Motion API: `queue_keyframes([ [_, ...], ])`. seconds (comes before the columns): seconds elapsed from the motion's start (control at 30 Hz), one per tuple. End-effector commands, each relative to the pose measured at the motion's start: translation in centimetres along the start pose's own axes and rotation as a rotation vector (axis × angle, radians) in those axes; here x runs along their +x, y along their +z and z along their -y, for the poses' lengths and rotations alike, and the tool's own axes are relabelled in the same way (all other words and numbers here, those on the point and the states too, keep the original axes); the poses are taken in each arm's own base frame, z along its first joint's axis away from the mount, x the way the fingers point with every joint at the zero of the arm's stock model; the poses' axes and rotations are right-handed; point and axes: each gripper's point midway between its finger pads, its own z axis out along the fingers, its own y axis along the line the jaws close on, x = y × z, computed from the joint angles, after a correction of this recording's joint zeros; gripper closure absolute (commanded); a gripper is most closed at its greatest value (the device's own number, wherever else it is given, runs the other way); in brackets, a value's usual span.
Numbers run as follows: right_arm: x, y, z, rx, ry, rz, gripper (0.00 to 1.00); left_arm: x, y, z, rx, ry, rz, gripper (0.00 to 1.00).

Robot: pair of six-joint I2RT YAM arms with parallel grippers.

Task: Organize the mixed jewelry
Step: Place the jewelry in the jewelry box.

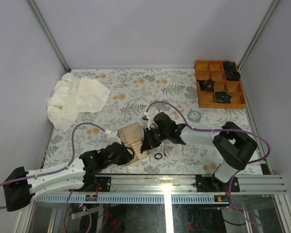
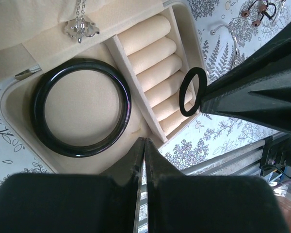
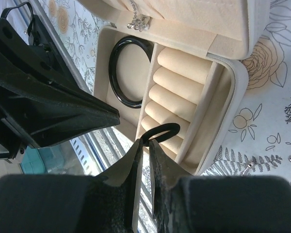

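The beige jewelry box (image 1: 132,137) lies open between my arms. A large black bangle (image 2: 81,114) rests in its flat compartment, also seen in the right wrist view (image 3: 131,70). My right gripper (image 3: 149,141) is shut on a small black ring (image 3: 160,132) and holds it over the nearest cushion rolls (image 2: 155,63); the ring (image 2: 193,92) stands on edge there. My left gripper (image 2: 144,141) is shut with nothing in it, its tips at the box's near rim. Another black ring (image 1: 158,156) lies on the cloth by the box.
A silvery pendant (image 2: 81,26) hangs on the box lid. Small earrings (image 2: 257,12) and a thin hoop (image 2: 228,36) lie beyond the box. An orange compartment tray (image 1: 218,85) stands at the back right, a crumpled white cloth (image 1: 75,99) at the back left, and a pale teal bracelet (image 1: 194,115) lies near the tray.
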Motion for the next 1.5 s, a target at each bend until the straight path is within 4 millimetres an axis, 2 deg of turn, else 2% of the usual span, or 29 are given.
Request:
queue_keyframes([
  [0.0,-2.4,-1.5,-2.2,-0.011,-0.105,0.062,0.84,-1.0,-0.3,1.0,0.013,0.001,0.038,1.0],
  [0.27,-3.0,-2.0,-1.9,0.014,-0.178,0.057,0.85,-1.3,-0.7,1.2,0.013,0.01,0.044,1.0],
  [0.47,-3.3,-2.3,-1.0,0.038,-0.189,0.049,0.84,-1.4,-1.0,1.1,0.003,0.022,0.044,1.0],
  [0.63,-3.8,-2.5,0.0,0.116,-0.179,0.076,0.63,-1.8,-1.3,1.3,0.0,0.026,0.055,1.0],
  [0.83,-3.2,-1.4,0.8,0.279,-0.193,0.074,0.62,-2.5,-2.5,1.7,0.013,0.013,0.072,1.0],
  [0.97,-2.9,-0.8,0.7,0.353,-0.214,0.076,0.61,-3.3,-3.6,2.0,0.023,0.007,0.098,1.0],
  [1.1,-2.8,-0.1,0.3,0.383,-0.246,0.068,0.52,-3.6,-4.1,2.1,0.033,0.002,0.106,1.0],
  [1.23,-2.1,1.2,0.8,0.415,-0.271,0.034,0.43,-3.7,-4.5,2.0,0.041,-0.005,0.113,1.0],
  [1.47,-2.1,2.2,0.8,0.484,-0.321,0.018,0.41,-4.4,-5.5,1.8,0.039,-0.01,0.135,1.0],
])
